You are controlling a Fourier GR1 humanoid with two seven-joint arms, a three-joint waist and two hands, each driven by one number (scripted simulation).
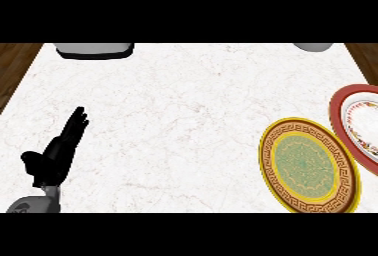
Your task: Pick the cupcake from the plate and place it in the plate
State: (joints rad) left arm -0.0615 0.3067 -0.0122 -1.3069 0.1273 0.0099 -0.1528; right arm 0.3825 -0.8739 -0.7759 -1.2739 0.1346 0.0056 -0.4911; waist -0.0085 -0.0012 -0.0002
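We see a round yellow plate (pixel 311 165) with a green middle and a brown ring, lying flat at the right of the white counter (pixel 184 125). A red plate (pixel 365 117) with a white middle lies just beside it, cut off by the right edge. Our left hand (pixel 59 152) rests at the lower left, fingers straight, holding nothing.

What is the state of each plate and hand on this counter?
left hand: open, fingers straight, resting at lower left.
yellow-rimmed plate: lying flat, nothing on it.
red-rimmed plate: cut off at right edge; visible part bare.
right hand: not in view.
cupcake: not in view.
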